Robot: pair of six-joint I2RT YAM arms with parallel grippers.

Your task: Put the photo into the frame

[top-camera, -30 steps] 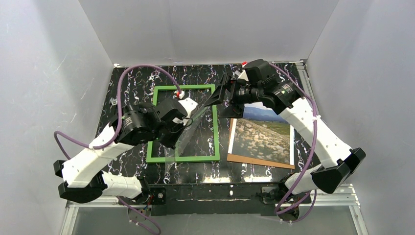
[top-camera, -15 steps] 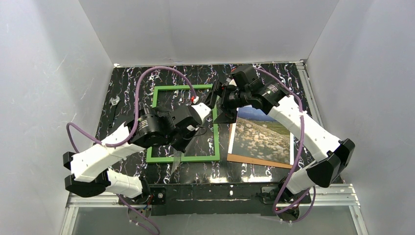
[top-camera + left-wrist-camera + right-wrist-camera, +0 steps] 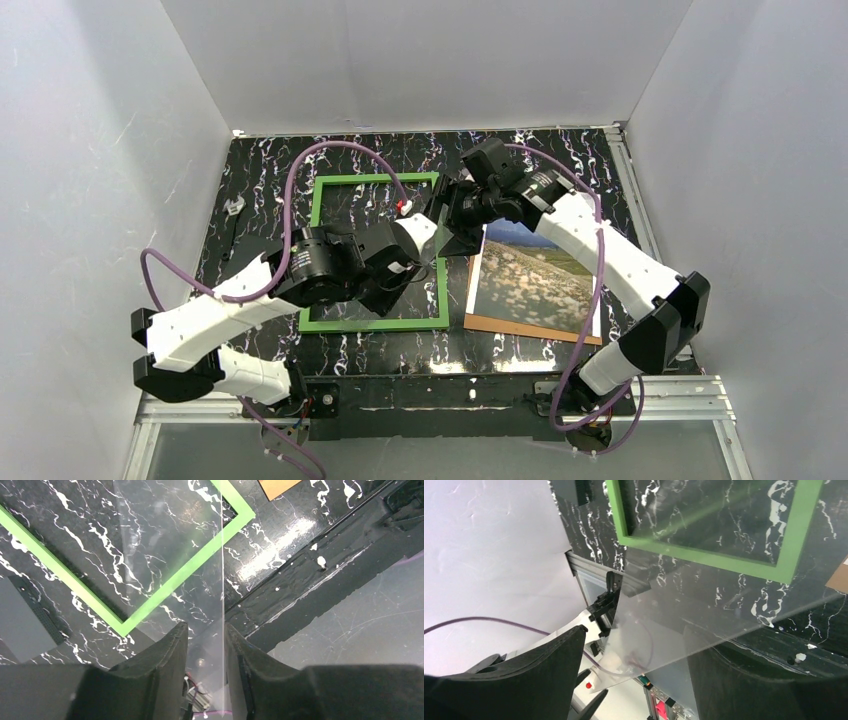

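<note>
Black table (image 3: 260,180) is carrying the frame (image 3: 360,180) and, just right of it and nearer the right fingers (image 3: 524,675), the photo (image 3: 535,285); those and the left fingers (image 3: 150,680) are standing apart around a clear sheet (image 3: 684,625).

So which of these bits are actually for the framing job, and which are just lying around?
For the job: green frame, photo, brown backing board under it, clear sheet above the frame.
Lying about: small pale object, far left.
</note>
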